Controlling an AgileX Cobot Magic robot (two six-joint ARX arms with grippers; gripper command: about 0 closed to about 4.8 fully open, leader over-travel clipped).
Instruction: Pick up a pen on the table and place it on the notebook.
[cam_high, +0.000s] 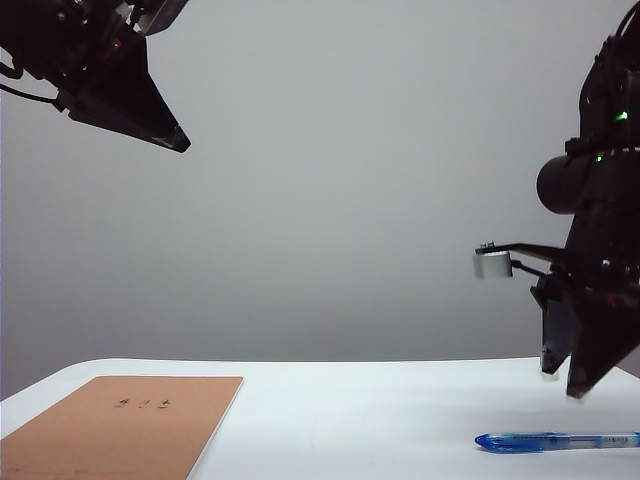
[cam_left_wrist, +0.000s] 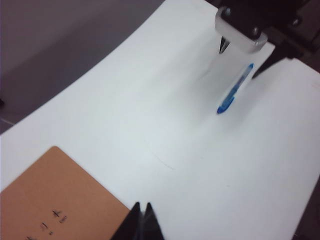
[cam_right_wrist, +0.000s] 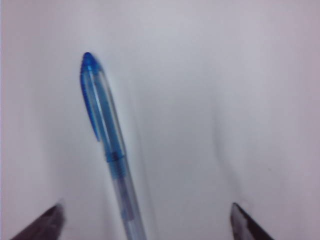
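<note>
A translucent blue pen (cam_high: 555, 441) lies flat on the white table (cam_high: 350, 420) at the front right. My right gripper (cam_high: 562, 385) hangs just above it, pointing down. In the right wrist view the pen (cam_right_wrist: 102, 115) lies between the wide-open fingertips of the right gripper (cam_right_wrist: 146, 210), and neither tip touches it. The tan notebook (cam_high: 120, 425) lies flat at the front left with small dark marks on its cover. My left gripper (cam_high: 180, 142) is held high over the left side, shut and empty. Its closed tips (cam_left_wrist: 141, 206) show above the notebook's corner (cam_left_wrist: 50, 195).
In the left wrist view, the table's rounded far edge (cam_left_wrist: 100, 67) runs across, with grey floor beyond it. The pen (cam_left_wrist: 235, 89) lies far from the notebook, under the right arm's dark body (cam_left_wrist: 260, 20). Bare white tabletop lies between notebook and pen.
</note>
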